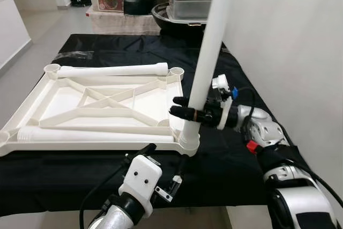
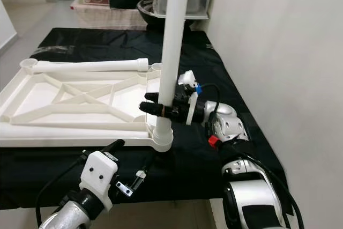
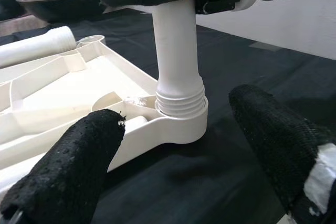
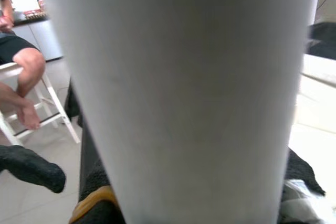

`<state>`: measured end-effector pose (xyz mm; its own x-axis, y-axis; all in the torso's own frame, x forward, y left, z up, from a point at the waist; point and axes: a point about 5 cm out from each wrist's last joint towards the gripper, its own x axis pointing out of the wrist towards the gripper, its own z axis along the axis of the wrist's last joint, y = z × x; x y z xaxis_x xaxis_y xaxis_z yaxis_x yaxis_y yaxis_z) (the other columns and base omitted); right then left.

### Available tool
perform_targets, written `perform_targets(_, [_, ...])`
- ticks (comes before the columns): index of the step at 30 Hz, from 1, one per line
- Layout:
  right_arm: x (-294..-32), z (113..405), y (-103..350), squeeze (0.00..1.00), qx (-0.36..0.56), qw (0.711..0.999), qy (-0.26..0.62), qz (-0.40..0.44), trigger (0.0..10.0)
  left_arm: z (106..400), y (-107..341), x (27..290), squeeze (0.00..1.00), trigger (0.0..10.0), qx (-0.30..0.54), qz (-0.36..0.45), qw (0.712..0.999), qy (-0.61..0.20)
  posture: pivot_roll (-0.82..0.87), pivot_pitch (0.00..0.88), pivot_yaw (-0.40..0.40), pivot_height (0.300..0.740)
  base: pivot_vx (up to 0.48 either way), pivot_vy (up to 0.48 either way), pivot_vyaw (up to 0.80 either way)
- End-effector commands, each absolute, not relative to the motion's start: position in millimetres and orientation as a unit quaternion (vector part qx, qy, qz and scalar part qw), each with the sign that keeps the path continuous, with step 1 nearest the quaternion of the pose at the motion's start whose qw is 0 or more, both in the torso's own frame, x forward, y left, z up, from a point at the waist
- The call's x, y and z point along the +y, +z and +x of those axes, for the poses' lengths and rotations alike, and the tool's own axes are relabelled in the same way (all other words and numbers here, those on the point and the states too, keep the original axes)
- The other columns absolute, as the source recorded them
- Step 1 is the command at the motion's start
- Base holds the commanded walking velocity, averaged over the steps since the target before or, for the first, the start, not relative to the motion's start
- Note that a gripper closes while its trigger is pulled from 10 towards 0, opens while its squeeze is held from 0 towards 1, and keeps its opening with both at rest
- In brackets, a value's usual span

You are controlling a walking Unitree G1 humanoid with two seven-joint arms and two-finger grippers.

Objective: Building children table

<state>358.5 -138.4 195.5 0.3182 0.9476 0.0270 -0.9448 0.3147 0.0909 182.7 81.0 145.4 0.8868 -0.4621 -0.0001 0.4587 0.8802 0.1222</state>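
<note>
Here the white leg point(image 1: 210, 52) stands upright in the near right corner socket point(image 1: 188, 142) of the upturned tabletop point(image 1: 64, 105), its threaded end seated in the socket's ring. The tabletop lies underside up on a black cloth point(image 1: 225, 164) covering the worktop, its cross-braced ribs facing the ceiling. Two more legs lie flat on it: one point(image 1: 112, 70) along the far edge between the far sockets, another point(image 1: 80, 135) along the near edge.

The right gripper point(image 1: 185, 112) comes in from the right and is clamped on the standing leg just above the socket, one finger on each side. The left gripper point(image 1: 163, 159) hovers low just in front of that same corner, its fingers point(image 3: 79, 156) spread apart with the socket between them, touching nothing.

Beyond the worktop sit a dark bowl point(image 1: 161, 14) and a stack of clear containers point(image 1: 190, 1). In the right wrist view, a person's bare legs point(image 4: 23, 85) rest by a white stool point(image 4: 50, 106).
</note>
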Motion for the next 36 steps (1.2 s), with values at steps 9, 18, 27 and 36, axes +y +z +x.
perform_targets(9, [-186,385,165,0.0,0.031,0.992,0.114,0.04,0.0,183,143,80,0.0,10.0,-0.012,0.066,0.969,-0.24,0.14,0.057,-0.072,0.74,0.0,0.0,0.0])
perform_targets(18, [-216,358,150,0.0,0.045,0.976,-0.209,0.044,0.0,182,143,80,0.0,10.0,-0.012,0.067,0.968,-0.242,0.15,0.052,-0.07,0.74,0.0,0.0,0.0])
perform_targets(27, [-176,373,178,1.0,-0.059,0.991,-0.087,0.085,10.0,182,142,80,0.0,10.0,-0.011,0.068,0.967,-0.244,0.15,0.039,-0.069,0.74,0.0,0.0,0.0])
perform_targets(36, [-176,368,179,0.0,-0.035,0.967,0.197,0.156,10.0,182,142,79,0.0,10.0,-0.011,0.066,0.967,-0.244,0.14,0.031,-0.071,0.74,0.0,0.0,0.0])
